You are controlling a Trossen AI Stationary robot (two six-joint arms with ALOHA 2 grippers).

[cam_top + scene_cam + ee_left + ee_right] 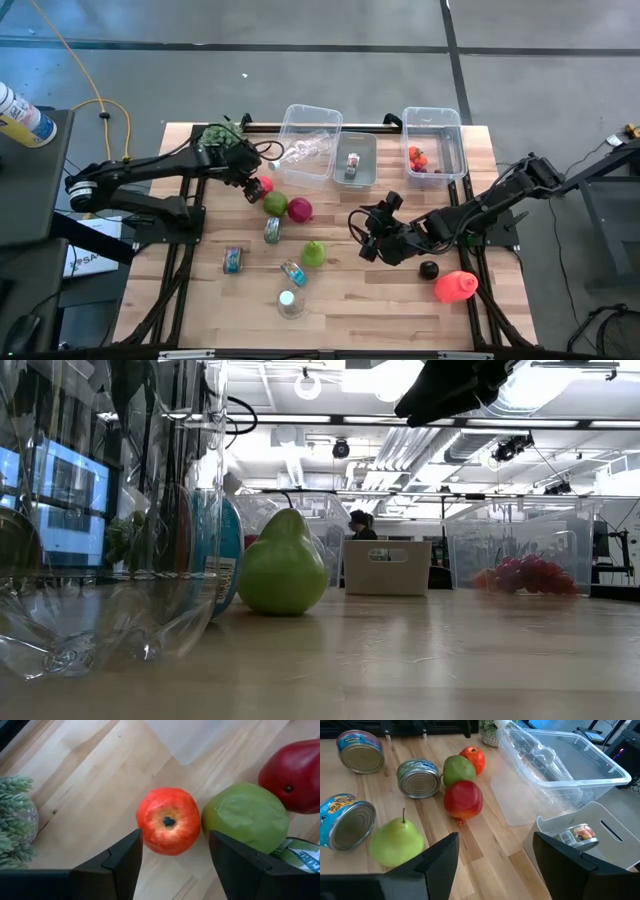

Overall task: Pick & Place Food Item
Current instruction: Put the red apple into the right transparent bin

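Note:
A red apple (168, 820) rests on the wooden table (400, 300), beside a green fruit (247, 815) and a dark red fruit (295, 770). My left gripper (175, 857) hangs open above the apple; its fingers stand on either side of it, clear of it. In the high view this gripper (250, 187) is just left of the apple (266, 185). My right gripper (364, 236) is open over the table's middle right and holds nothing. Ahead of it (495, 855) lie a green pear (396, 840) and several cans.
At the far edge stand a clear bin (310, 140) with a plastic bottle, a grey bin (355, 160) with a can, and a clear bin (433, 145) with red fruit. A green plant (222, 135), a clear bottle (290, 303) and a pink item (455, 286) also lie about.

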